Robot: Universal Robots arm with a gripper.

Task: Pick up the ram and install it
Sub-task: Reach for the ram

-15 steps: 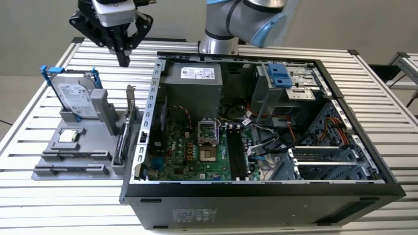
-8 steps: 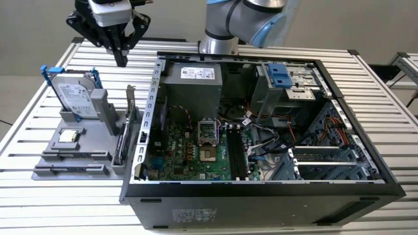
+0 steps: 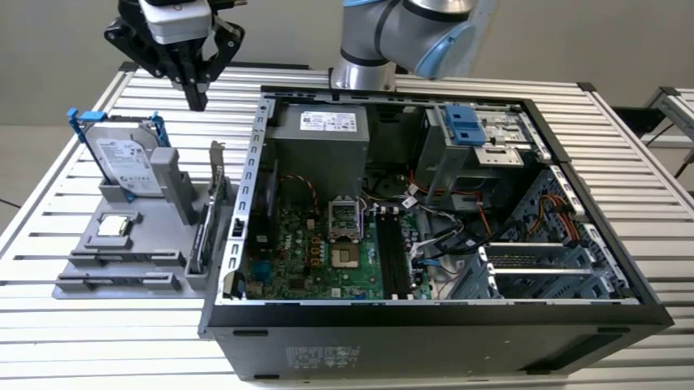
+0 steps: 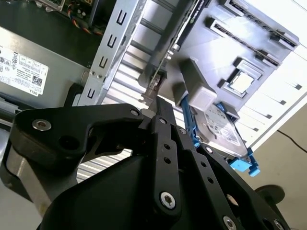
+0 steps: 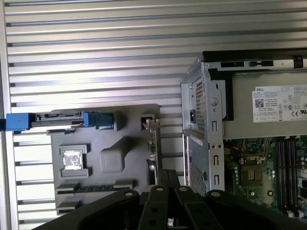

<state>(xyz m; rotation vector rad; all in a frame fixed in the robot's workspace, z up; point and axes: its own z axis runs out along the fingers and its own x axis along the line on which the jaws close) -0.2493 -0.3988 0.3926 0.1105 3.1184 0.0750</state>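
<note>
The ram is hidden or out of view; I cannot pick it out in the grey holder or in the case. My gripper (image 3: 197,99) hangs high over the grey parts holder (image 3: 162,272), at the exterior view's left of the open computer case (image 3: 434,313). Its fingers point down, pressed together with nothing between them. In both wrist views the gripper (image 4: 160,106) (image 5: 169,173) is above the upright dark card with its metal bracket (image 5: 153,143). The motherboard's black slots (image 3: 392,253) (image 5: 284,167) lie beside the processor socket (image 3: 344,218).
The holder carries a silver hard drive in a blue frame (image 3: 125,158) standing upright, a square chip (image 3: 114,227) and the bracketed card (image 3: 214,199). The case holds a power supply (image 3: 320,134), a drive cage (image 3: 477,134) and loose cables (image 3: 456,236). Slatted table (image 3: 109,333) surrounds everything.
</note>
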